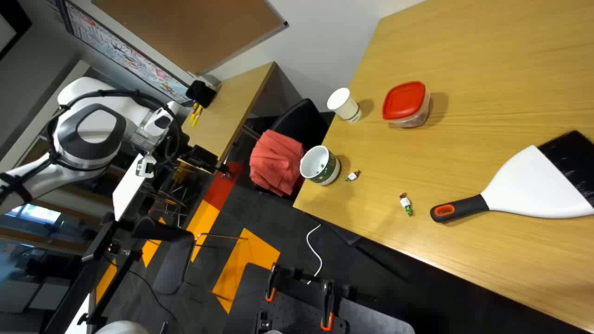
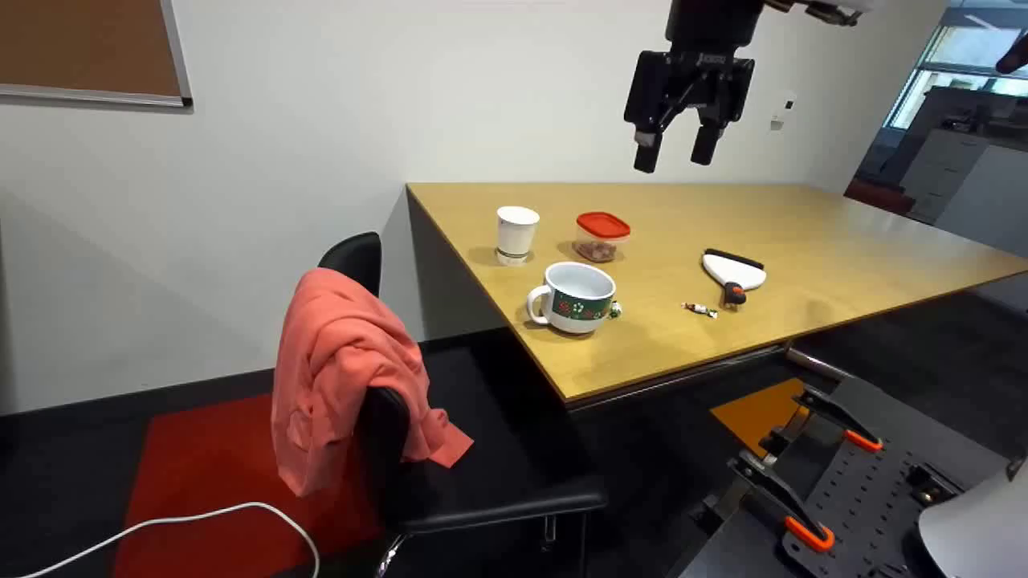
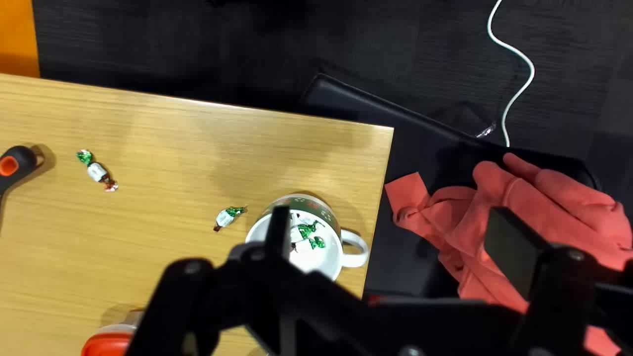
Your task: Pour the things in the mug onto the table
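Observation:
The mug (image 1: 331,170) is white with a green patterned band and stands upright near a corner of the tan table (image 1: 487,69). It also shows in an exterior view (image 2: 580,308) and in the wrist view (image 3: 319,259), its handle towards the table's edge. Several green-and-white wrapped bits (image 3: 305,236) lie inside it. One similar bit (image 3: 226,217) lies on the table beside the mug, another (image 3: 96,171) farther off. My gripper (image 2: 675,155) is open and empty, high above the table and apart from the mug. In the wrist view a finger covers part of the mug.
A white paper cup (image 2: 516,235) and a red-lidded bowl (image 2: 601,236) stand behind the mug. A white scraper with an orange-tipped handle (image 1: 533,190) lies farther along the table. A chair with a coral sweater (image 2: 345,361) stands close beside the table's edge.

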